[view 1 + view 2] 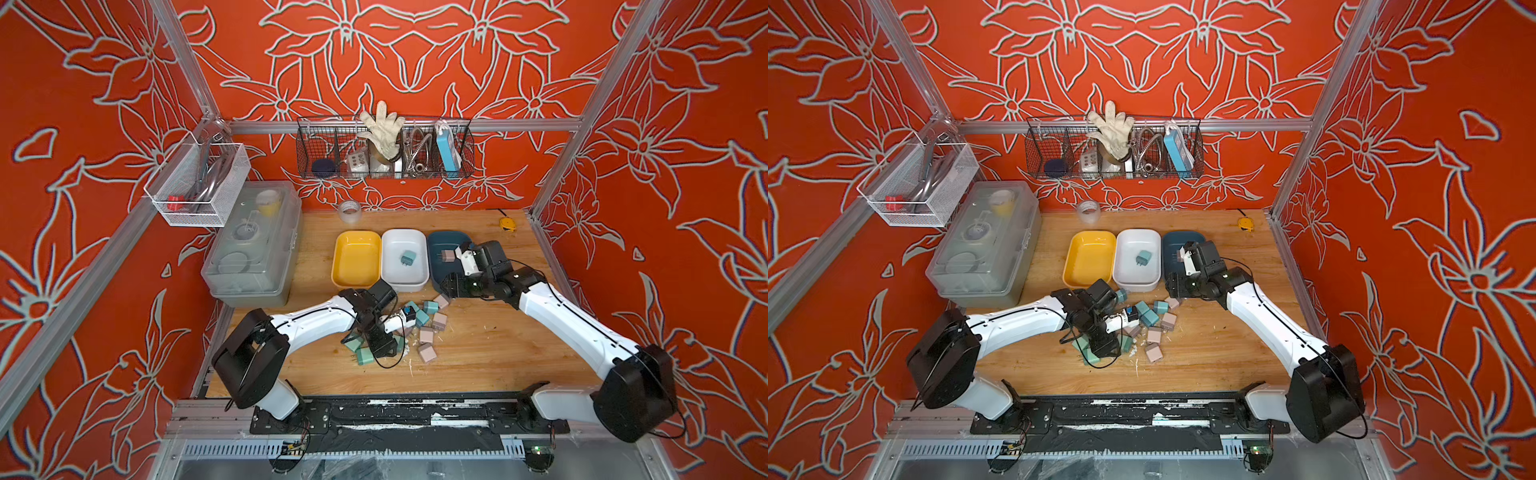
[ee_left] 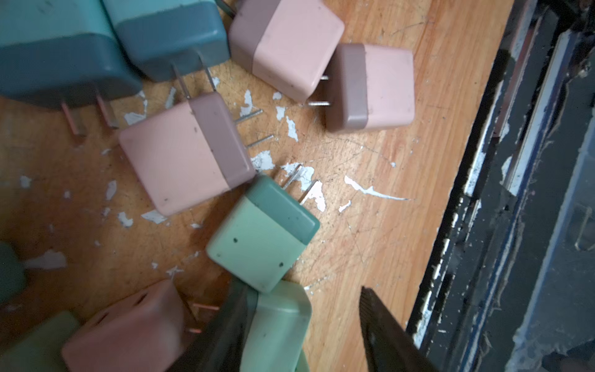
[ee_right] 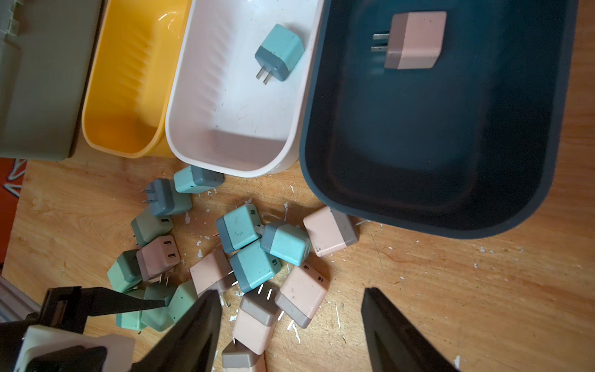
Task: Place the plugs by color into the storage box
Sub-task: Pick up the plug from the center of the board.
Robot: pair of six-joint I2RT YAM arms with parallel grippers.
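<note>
A mixed pile of mint, teal and pink plugs (image 1: 419, 328) (image 3: 251, 257) lies on the wooden table in front of three trays. The yellow tray (image 1: 356, 259) is empty. In the white tray (image 1: 405, 276) lies one teal plug (image 3: 279, 51), and in the dark blue tray (image 1: 440, 241) one pink plug (image 3: 413, 40). My left gripper (image 1: 384, 349) (image 2: 301, 288) is open low at the pile's left side. A mint plug (image 2: 277, 325) lies below its empty jaws, near the line of one finger. My right gripper (image 1: 451, 286) (image 3: 291, 293) hangs open above pink plugs, holding nothing.
A translucent lidded box (image 1: 253, 245) stands left of the trays. A tape roll (image 1: 349, 211) and a yellow tape measure (image 1: 508, 223) lie at the back. Wire baskets (image 1: 384, 149) hang on the walls. White flakes litter the wood; a black rail (image 1: 374, 411) borders the front edge.
</note>
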